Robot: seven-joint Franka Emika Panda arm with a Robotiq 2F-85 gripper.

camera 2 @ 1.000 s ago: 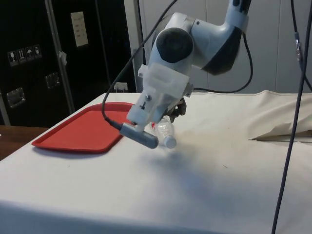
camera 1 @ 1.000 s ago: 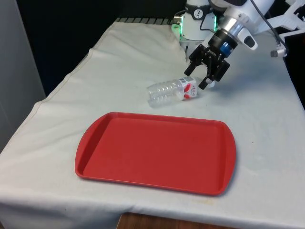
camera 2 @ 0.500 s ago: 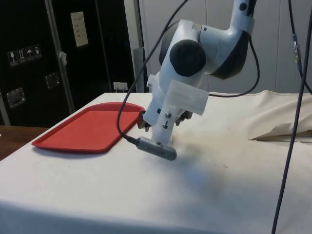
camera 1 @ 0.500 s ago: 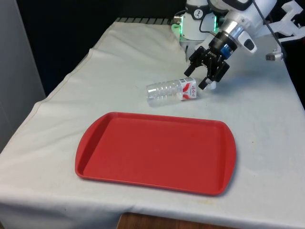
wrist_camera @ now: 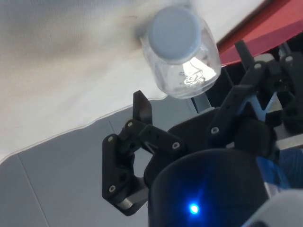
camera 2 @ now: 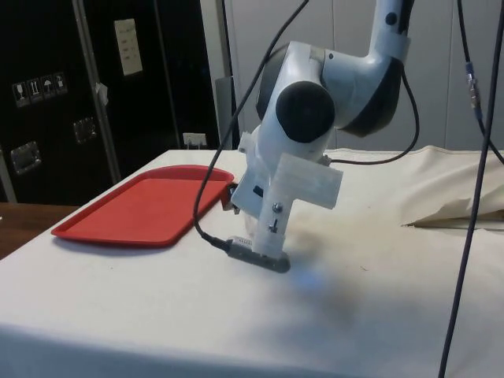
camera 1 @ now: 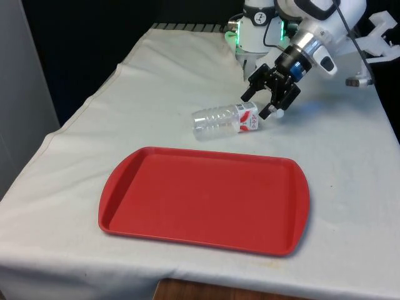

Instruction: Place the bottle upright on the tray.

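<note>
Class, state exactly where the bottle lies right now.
In the front view the bottle lies on its side on the cloth just beyond the red tray, its cap end toward the open gripper at the front view's right.

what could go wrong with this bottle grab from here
The bottle lies on its side on the white cloth, so it may roll if a finger nudges it first. The open gripper is at the cap end; a grasp there might slip. The bottle must then be turned upright, and a light one could topple on the tray.
</note>
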